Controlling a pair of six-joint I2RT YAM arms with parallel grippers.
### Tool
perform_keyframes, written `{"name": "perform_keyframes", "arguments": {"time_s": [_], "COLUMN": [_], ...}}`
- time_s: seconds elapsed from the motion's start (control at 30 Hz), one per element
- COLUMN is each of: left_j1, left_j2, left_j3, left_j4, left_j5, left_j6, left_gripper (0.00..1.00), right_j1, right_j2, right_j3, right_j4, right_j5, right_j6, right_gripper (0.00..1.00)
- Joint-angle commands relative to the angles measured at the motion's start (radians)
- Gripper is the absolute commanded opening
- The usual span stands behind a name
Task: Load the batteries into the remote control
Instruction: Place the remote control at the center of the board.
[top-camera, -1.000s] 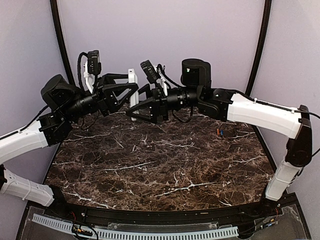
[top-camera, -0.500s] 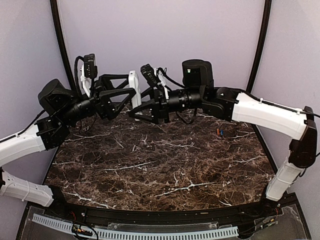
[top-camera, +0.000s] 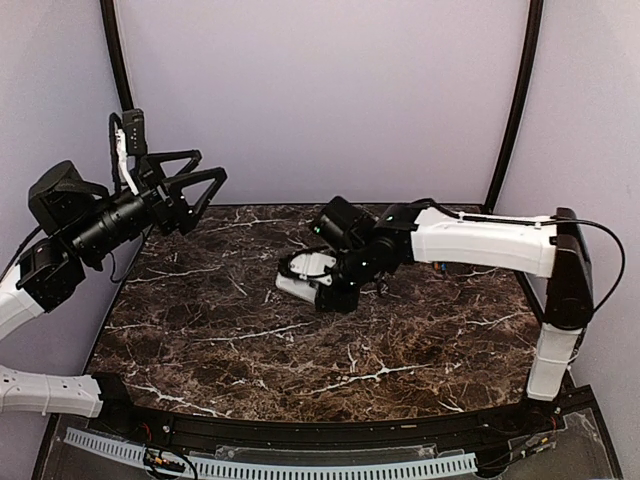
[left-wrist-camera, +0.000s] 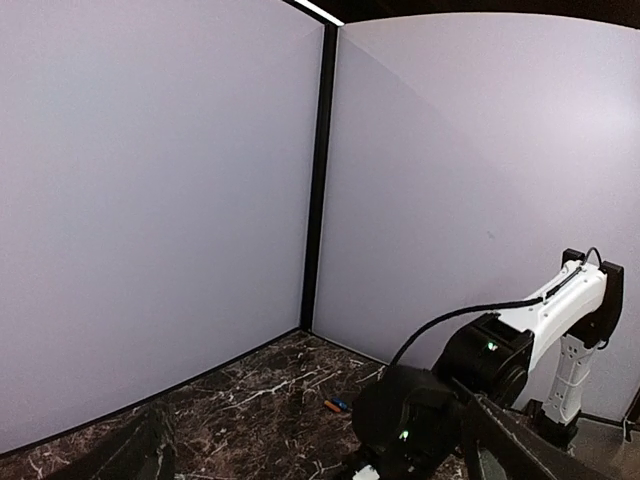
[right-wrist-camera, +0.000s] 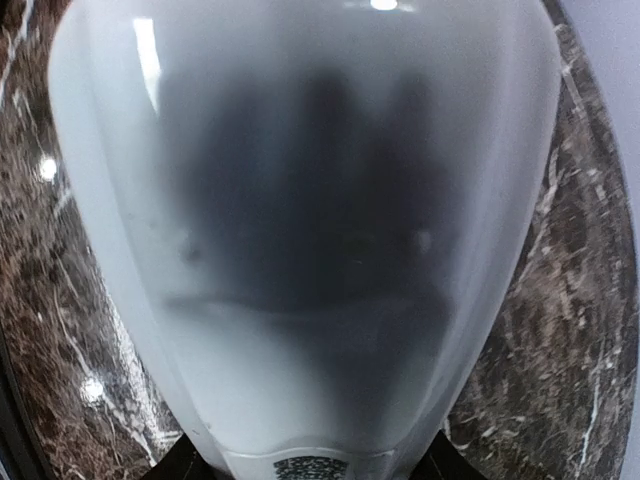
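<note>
Top view, left side: the left gripper (top-camera: 205, 170) is up high over the left edge of the table (top-camera: 300, 360), jaws spread wide, nothing in them.
Top view, centre: the right gripper (top-camera: 305, 275) is down low at mid-table, jaws closed onto the remote control (top-camera: 298, 288). Whether the white bar touches the marble, I cannot tell.
Left wrist view: its own fingers (left-wrist-camera: 530, 450) sit far apart at the bottom corners, empty. The batteries (left-wrist-camera: 335, 405), orange and blue, lie on the table near the back wall, beside the right arm (left-wrist-camera: 480, 360).
Right wrist view: the remote control (right-wrist-camera: 310, 230) fills the picture, blurred white, with marble either side and dark fingertips (right-wrist-camera: 175, 465) at its lower corners.
</note>
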Motion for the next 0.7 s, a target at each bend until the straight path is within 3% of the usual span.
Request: {"name": "perform_keyframes", "arguments": {"time_s": [0.0,0.23,0.37,0.47,0.53,0.57,0.63,0.67], "left_j1": [-0.003,-0.003,-0.002,-0.003,-0.003,-0.003,-0.003,-0.003], "left_j2": [-0.009,0.008,0.011,0.01,0.012,0.015,0.023,0.025], "left_j3": [0.034,0.041,0.039,0.036,0.035,0.036,0.043,0.049], "left_j4": [-0.143,-0.206,-0.222,-0.224,-0.229,-0.235,-0.25,-0.256], "left_j5": [-0.112,-0.128,-0.123,-0.123,-0.122,-0.122,-0.121,-0.119], "left_j6": [0.034,0.045,0.054,0.064,0.075,0.078,0.087,0.092], "left_gripper": [0.99,0.99,0.99,0.99,0.99,0.99,0.99,0.99], "right_j1": [0.055,0.078,0.088,0.091,0.092,0.094,0.097,0.098], "right_j2": [0.127,0.269,0.311,0.334,0.348,0.352,0.353,0.35], "right_j3": [-0.027,-0.001,0.006,0.008,0.03,0.04,0.048,0.049], "right_j4": [-0.25,-0.301,-0.323,-0.339,-0.348,-0.352,-0.35,-0.346], "right_j5": [0.116,0.109,0.118,0.105,0.082,0.076,0.086,0.097], "right_j6": [-0.058,-0.08,-0.098,-0.099,-0.085,-0.083,-0.08,-0.081], "right_gripper": [0.04,0.09,0.21,0.44,0.52,0.63,0.71,0.92]}}
